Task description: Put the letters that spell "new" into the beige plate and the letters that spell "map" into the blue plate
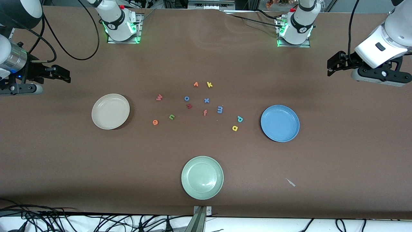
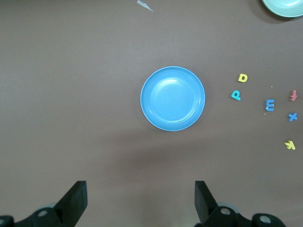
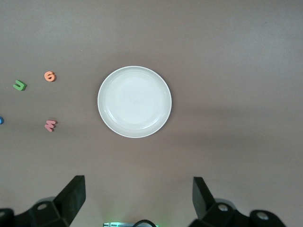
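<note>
Brown cloth covers the bench (image 1: 206, 48), and nothing on it has been sorted yet: we are at the very start, with both target plates bare. The beige plate (image 1: 110, 111) sits toward the right arm's end of the bench, the blue plate (image 1: 280, 123) toward the left arm's end, and a pale green plate (image 1: 202, 177) lies nearest the front camera.

The small foam letters are scattered between the beige and blue plates. For "new" we see the green n (image 1: 172, 117), the orange e (image 1: 155, 122) and the pink w (image 1: 159, 97), all on the beige plate's side of the cluster. For "map" we see the blue m (image 1: 220, 109), the yellow a (image 1: 235, 128) and the teal p (image 1: 239, 119), the last two close together near the blue plate. Mixed among them are letters to leave alone, such as the yellow k (image 1: 209, 84) and the blue x (image 1: 206, 100).

The right gripper (image 3: 137, 189) hangs high over the bench near the beige plate, its fingers (image 3: 75, 191) spread wide and holding nothing. The left gripper (image 2: 140, 191) does likewise near the blue plate, fingers (image 2: 78, 194) apart and empty.

We judge the next move is a first pick: an arm must reach in toward the cluster, come down over one letter, and close on it. The letters are tiny and flat, so careful centring will matter.
</note>
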`<state>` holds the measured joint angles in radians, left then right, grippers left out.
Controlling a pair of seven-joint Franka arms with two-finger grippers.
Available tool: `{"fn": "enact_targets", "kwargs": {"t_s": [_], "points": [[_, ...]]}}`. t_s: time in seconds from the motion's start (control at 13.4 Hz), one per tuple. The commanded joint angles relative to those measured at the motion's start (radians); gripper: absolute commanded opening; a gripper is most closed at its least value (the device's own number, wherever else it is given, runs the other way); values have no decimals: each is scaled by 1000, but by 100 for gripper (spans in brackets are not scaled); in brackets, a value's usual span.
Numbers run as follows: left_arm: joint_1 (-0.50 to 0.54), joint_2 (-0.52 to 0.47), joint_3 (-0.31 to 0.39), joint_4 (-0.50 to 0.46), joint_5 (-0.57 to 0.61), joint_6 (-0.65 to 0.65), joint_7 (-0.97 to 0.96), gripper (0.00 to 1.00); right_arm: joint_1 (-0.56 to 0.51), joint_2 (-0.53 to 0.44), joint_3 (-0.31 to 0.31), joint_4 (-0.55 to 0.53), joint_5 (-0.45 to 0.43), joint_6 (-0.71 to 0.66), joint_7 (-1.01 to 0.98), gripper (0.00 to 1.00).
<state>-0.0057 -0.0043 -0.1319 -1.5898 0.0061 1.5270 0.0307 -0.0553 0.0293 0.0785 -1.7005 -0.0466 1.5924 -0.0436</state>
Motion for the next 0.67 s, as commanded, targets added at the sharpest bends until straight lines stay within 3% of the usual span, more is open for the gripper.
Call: {"fn": "enact_targets", "kwargs": {"t_s": [0.0,0.6], "points": [[-5,23,0,30,17,-2,20,100,-8,-11,6,-4,13,-11,-12,100],[-4,23,-11,30,18,12,8,100,-8,-11,6,-4,13,-11,-12,100]]}}
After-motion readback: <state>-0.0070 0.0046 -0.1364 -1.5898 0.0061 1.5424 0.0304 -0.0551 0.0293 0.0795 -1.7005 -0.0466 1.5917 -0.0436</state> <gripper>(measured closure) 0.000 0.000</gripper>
